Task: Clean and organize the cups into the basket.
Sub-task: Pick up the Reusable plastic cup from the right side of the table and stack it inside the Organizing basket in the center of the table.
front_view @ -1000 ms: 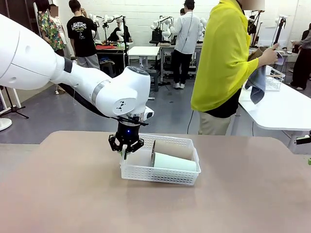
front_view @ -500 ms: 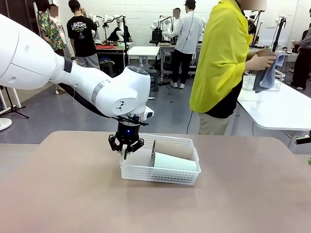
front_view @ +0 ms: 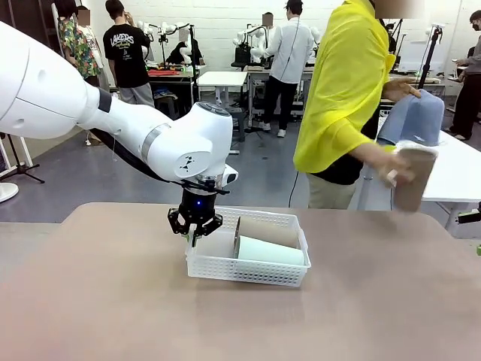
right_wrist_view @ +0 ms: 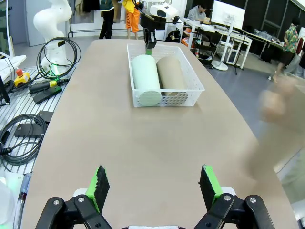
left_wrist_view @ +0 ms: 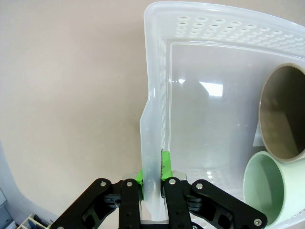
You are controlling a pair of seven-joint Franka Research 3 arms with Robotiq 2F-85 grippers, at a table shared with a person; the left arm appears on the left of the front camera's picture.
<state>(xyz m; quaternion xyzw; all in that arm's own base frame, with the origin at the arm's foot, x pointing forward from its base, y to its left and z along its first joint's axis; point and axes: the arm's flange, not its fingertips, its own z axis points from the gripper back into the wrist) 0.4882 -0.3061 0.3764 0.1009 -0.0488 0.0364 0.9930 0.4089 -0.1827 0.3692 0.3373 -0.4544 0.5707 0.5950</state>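
The white lattice basket (front_view: 225,267) sits mid-table and holds a mint green cup (front_view: 270,251) and a brown cup (front_view: 267,230) lying side by side. My left gripper (front_view: 194,236) is shut on the basket's left rim (left_wrist_view: 151,143), green pads (left_wrist_view: 165,164) pinching the wall. In the left wrist view the brown cup (left_wrist_view: 282,112) and the mint cup (left_wrist_view: 274,188) show their open mouths. A person in yellow holds another brown cup (front_view: 412,177) over the table's far right. My right gripper (right_wrist_view: 153,191) stands open above bare table, well short of the basket (right_wrist_view: 190,88).
The person (front_view: 346,98) stands at the far right edge, a blue-grey cloth (front_view: 415,119) in the other hand in front of a white side table (front_view: 443,169). Cables (right_wrist_view: 24,129) lie off the table edge in the right wrist view. Wide bare tabletop (front_view: 361,316) surrounds the basket.
The person has turned from the side table and brought a brown cup down toward my table; the cloth is still in the other hand. My left gripper and the basket have stayed put.
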